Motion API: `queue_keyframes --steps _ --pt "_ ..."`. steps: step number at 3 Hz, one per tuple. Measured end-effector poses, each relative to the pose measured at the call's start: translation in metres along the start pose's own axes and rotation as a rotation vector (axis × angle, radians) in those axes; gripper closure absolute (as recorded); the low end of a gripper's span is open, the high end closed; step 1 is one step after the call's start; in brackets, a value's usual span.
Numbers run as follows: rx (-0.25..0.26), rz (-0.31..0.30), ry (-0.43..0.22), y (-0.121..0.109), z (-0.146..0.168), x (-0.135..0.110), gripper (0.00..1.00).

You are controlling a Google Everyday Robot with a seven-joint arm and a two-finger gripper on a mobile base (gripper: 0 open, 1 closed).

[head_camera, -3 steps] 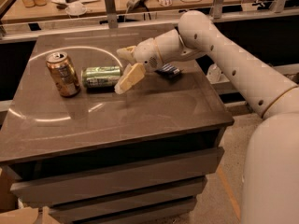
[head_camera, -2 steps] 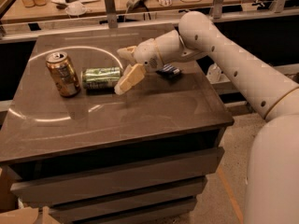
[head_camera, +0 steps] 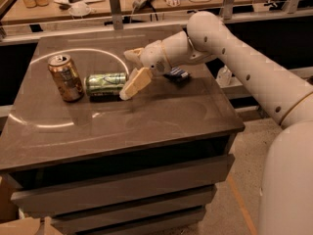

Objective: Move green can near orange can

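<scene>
The green can [head_camera: 104,83] lies on its side on the dark table [head_camera: 146,126], at the left middle. The orange can [head_camera: 65,77] stands upright just left of it, a small gap apart. My gripper [head_camera: 129,70] is at the green can's right end. Its fingers are spread: one finger [head_camera: 136,82] points down beside the can's end and the other finger [head_camera: 132,54] is behind it. The gripper is open and does not hold the can.
A flat dark blue snack wrapper [head_camera: 177,74] lies on the table under my arm. A white bottle [head_camera: 224,75] stands past the table's right edge. A cluttered counter [head_camera: 98,4] with a rail runs behind. Drawers are below the tabletop.
</scene>
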State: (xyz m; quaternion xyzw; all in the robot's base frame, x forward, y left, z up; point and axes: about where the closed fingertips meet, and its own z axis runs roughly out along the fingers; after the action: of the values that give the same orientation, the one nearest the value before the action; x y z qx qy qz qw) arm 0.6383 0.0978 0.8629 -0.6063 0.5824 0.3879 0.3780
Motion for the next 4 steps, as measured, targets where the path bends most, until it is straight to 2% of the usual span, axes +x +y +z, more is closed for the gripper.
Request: queue_keyframes --steps 2,3,4 --pt "0.051 0.004 0.017 -0.006 -0.009 0.007 0.0" --pt "0.132 0.039 0.016 -0.015 -0.033 0.019 0.0" --pt "0.262 0.081 0.012 -0.03 -0.073 0.034 0.0"
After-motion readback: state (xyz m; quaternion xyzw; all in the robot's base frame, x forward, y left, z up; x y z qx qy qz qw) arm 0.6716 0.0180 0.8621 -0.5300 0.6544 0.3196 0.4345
